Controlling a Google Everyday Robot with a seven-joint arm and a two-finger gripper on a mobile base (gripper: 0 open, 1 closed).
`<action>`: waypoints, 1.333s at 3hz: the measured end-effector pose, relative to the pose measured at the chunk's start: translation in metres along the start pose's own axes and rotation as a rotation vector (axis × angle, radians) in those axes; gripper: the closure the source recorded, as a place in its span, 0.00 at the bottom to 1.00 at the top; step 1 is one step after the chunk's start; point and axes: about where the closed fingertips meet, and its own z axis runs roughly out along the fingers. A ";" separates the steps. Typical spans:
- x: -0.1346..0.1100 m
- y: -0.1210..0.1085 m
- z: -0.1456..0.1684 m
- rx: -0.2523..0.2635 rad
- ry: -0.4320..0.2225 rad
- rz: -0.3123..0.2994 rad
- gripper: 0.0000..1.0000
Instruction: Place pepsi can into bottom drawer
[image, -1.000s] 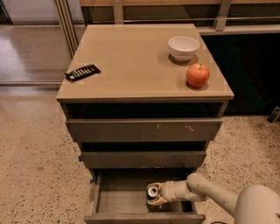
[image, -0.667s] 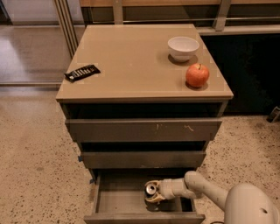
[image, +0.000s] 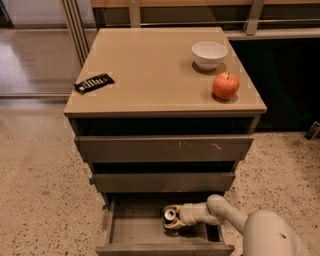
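Note:
The bottom drawer is pulled open at the foot of the cabinet. The pepsi can shows mostly its silver top and sits upright inside the drawer, right of its middle. My gripper reaches in from the right, low in the drawer, with its fingers around the can. The can's blue side is mostly hidden by the fingers and the shadow. My white arm runs off toward the bottom right corner.
The cabinet top carries a white bowl, a red apple and a black snack bar. Two wider drawers above are nearly shut. A speckled floor surrounds the cabinet; dark furniture stands at the right.
The gripper with the can has moved a little left and deeper into the bottom drawer. The arm has shifted left with it.

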 end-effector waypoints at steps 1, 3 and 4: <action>0.012 -0.004 0.009 0.000 0.009 0.004 1.00; 0.010 -0.005 0.010 -0.006 0.012 0.004 0.82; 0.010 -0.005 0.010 -0.006 0.012 0.004 0.59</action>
